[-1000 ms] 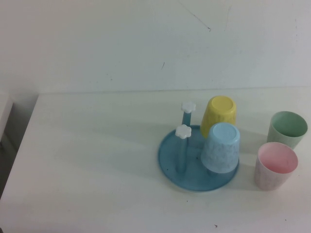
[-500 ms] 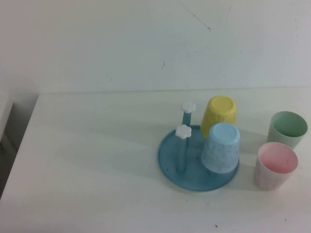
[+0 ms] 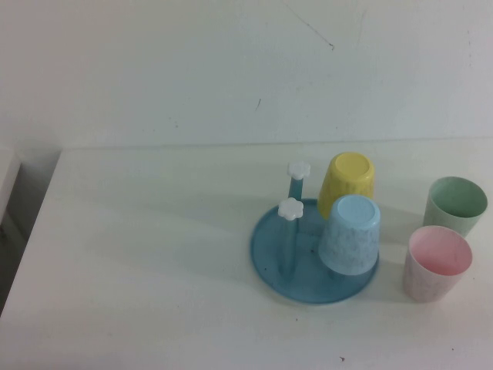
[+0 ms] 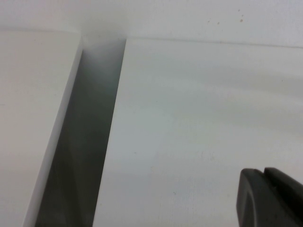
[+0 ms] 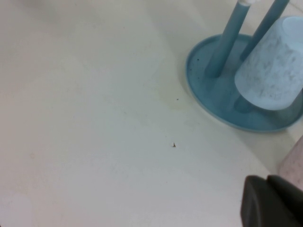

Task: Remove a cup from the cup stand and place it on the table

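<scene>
The mint-green cup (image 3: pixel 456 203) stands upright on the white table (image 3: pixel 154 254) at the far right, off the stand. The blue cup stand (image 3: pixel 275 258) sits right of centre with two bare pegs tipped with white flower knobs (image 3: pixel 290 209). Neither arm shows in the high view. My left gripper (image 4: pixel 265 196) is shut and empty over bare table near the table's left edge. My right gripper (image 5: pixel 267 201) is shut and empty, high over the table on the near side of the stand (image 5: pixel 203 90).
A yellow cup (image 3: pixel 347 182) and a light blue cup (image 3: pixel 350 233) hang upside down on the stand's pegs. A pink cup (image 3: pixel 436 263) stands upright just in front of the mint-green one. A dark gap (image 4: pixel 90 142) runs along the table's left edge.
</scene>
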You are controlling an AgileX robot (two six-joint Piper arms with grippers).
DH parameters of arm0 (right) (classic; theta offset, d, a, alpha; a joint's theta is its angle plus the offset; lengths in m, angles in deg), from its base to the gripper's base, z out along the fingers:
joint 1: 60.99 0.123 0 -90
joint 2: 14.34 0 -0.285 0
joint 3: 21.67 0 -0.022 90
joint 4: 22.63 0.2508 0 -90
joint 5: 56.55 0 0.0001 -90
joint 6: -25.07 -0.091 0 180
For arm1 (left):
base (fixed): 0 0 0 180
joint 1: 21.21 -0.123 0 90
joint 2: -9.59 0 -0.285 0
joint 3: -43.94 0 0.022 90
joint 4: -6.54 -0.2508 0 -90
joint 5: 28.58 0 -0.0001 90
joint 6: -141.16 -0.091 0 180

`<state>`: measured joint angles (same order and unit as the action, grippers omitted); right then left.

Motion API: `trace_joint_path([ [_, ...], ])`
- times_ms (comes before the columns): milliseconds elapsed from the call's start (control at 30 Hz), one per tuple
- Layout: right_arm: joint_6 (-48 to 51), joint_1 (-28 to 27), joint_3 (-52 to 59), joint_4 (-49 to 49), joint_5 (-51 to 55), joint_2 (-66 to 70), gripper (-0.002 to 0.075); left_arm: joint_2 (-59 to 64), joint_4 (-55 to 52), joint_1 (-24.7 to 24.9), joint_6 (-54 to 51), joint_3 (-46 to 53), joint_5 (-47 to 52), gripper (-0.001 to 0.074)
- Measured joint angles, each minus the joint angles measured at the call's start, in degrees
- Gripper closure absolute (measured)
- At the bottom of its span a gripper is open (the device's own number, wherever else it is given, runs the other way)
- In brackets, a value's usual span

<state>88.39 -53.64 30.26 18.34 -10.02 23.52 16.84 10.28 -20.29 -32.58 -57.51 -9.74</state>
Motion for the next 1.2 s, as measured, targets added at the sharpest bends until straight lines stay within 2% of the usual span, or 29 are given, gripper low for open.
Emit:
trace_joint_path([
  [333,0.0,0.0,0.0,0.0,0.0,0.0,0.0729,0.0,0.0,1.43,-0.2,0.0,0.04,0.0737],
  [1200,0.0,0.0,0.0,0.0,0.0,0.0,0.0729,0.0,0.0,1.46,-0.33,0.0,0.26,0.0737],
])
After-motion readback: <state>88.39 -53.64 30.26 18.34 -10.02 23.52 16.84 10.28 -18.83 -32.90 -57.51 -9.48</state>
